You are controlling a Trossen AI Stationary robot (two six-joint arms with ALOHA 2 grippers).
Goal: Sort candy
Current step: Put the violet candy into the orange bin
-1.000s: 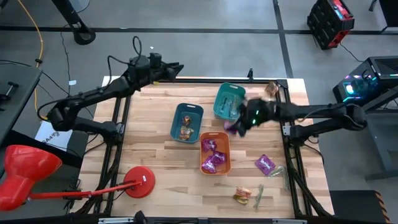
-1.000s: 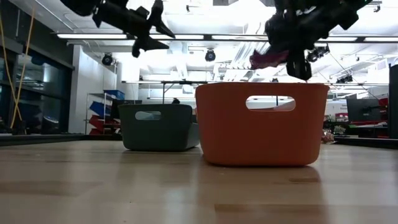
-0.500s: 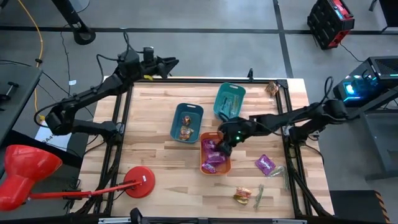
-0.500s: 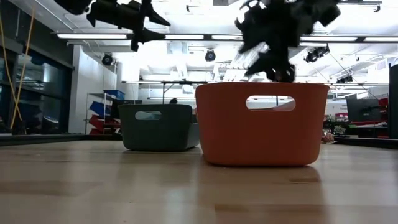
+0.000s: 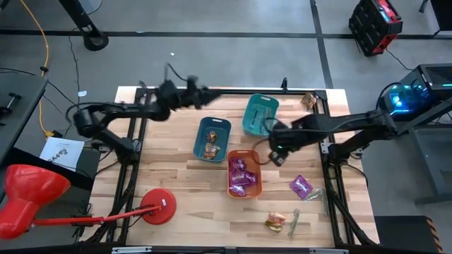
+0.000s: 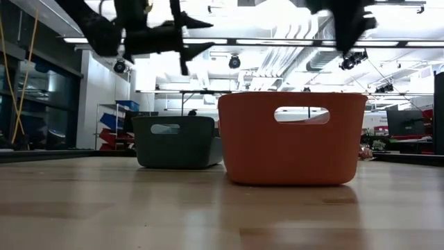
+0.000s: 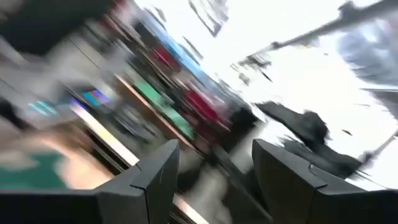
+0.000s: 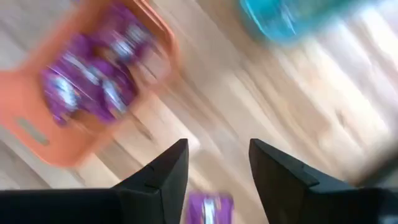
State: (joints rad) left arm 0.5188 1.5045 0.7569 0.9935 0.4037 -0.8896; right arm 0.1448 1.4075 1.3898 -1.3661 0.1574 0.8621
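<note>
No legible text, labels or numbers — on anything.

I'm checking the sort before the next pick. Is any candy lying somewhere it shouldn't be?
Yes. A purple packet lies loose on the table right of the orange bin, which holds the other purple ones. A gold-wrapped candy and a green stick sit unsorted near the front edge. Another candy rests at the far right corner.

Shiny purple packets (image 5: 241,176), wooden table (image 5: 176,183)

From the low view the orange bin (image 6: 292,137) hides its candy, and the left wrist view is smeared, the room past the fingers (image 7: 152,180) unreadable.
</note>
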